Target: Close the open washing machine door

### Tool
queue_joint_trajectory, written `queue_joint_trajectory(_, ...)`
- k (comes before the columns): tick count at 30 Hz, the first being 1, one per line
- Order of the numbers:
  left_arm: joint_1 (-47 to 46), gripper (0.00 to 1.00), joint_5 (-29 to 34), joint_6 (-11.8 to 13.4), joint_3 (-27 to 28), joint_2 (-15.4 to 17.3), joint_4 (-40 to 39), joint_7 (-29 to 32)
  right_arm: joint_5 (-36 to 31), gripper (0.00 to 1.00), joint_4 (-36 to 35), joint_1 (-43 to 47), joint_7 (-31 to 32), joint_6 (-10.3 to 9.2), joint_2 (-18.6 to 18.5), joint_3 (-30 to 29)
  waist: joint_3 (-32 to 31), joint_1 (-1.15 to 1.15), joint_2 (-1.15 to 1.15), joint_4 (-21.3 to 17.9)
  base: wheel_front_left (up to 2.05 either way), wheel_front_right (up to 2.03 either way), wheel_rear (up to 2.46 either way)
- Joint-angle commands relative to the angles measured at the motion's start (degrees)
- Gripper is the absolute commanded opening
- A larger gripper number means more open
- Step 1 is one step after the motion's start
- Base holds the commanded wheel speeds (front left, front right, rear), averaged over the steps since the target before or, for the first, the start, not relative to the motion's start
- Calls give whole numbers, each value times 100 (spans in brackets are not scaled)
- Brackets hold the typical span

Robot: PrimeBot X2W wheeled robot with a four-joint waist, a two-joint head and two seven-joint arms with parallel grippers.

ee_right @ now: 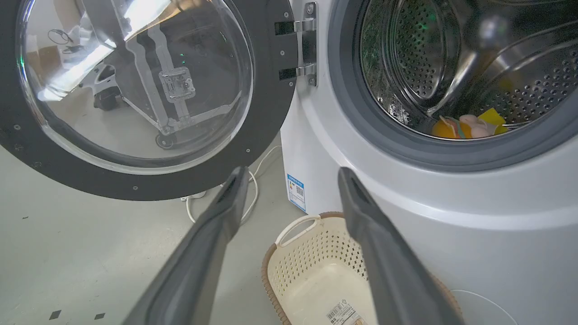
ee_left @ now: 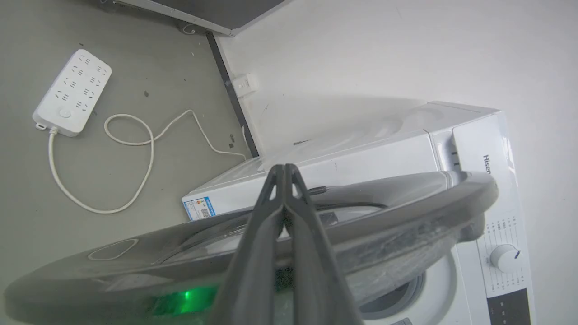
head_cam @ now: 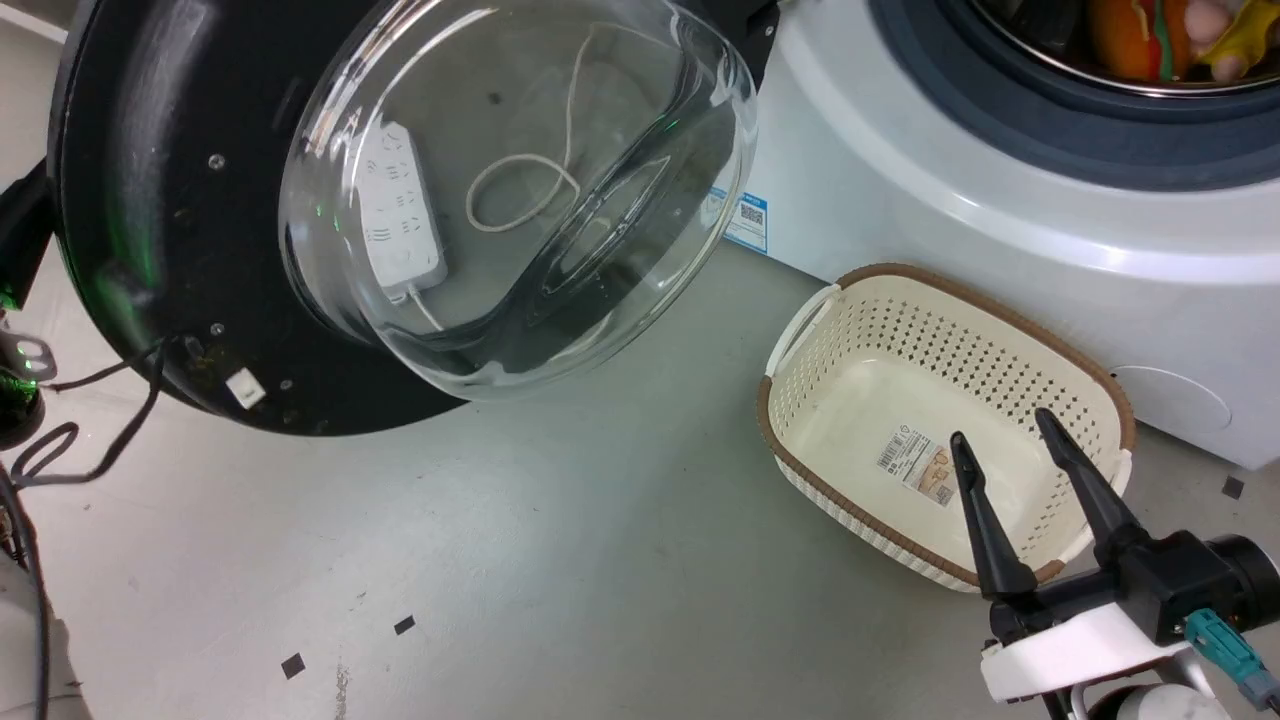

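The washing machine door [head_cam: 150,220] stands swung wide open at the upper left, its black rim around a domed glass bowl [head_cam: 520,190]. Its hinge [ee_right: 305,45] joins it to the white washing machine [head_cam: 1000,200]. In the left wrist view my left gripper [ee_left: 284,169] is shut on nothing, its fingers lying across the door's grey outer face [ee_left: 406,203]; I cannot tell whether they touch it. My right gripper [head_cam: 1005,428] is open above the basket, apart from the door. In its wrist view the right gripper [ee_right: 292,174] faces the machine's front [ee_right: 451,194] beside the door [ee_right: 266,113].
A cream perforated basket [head_cam: 800,340] with a brown rim sits on the floor against the washer's front. Toys [ee_right: 469,126] lie in the steel drum. A white power strip [ee_left: 72,92] with a looped cord lies on the floor behind the door. Dark cables [head_cam: 60,440] trail at left.
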Motion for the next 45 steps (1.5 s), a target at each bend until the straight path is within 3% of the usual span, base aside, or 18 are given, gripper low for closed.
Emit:
queue_joint_trajectory(1,99,0,-171,-98,-29,-15,-66,272,-4,100,-10,-69,-27,5,-40,-26,-34,0,0,-28,0,0,0)
queue_joint_trajectory(10,782,0,-799,-196,-169,-205,-705,1524,21,100,-8,-28,-27,5,34,-141,-340,0,0,-137,0,0,0)
queue_joint_trajectory(19,1892,0,-1159,111,-518,-912,-1977,2305,115,100,44,127,-27,5,102,-624,-969,0,0,-351,0,0,0)
queue_joint_trajectory(26,2938,0,-1322,222,-1025,-1419,-2805,2417,400,100,69,232,-27,5,107,-959,-1309,0,0,-720,0,0,0)
queue_joint_trajectory(31,3558,0,-1603,239,-1660,-1501,-3055,2058,399,100,45,264,-27,5,107,-1009,-1355,0,0,-1102,0,0,0)
queue_joint_trajectory(34,3827,0,-1944,188,-2177,-1505,-3150,1545,374,100,24,261,-27,5,107,-1032,-1320,0,0,-1394,0,0,0)
queue_joint_trajectory(45,3747,0,-2671,-429,-3787,-1507,-2760,-437,291,100,-11,184,-27,5,108,-977,-882,0,0,-2689,0,0,0)
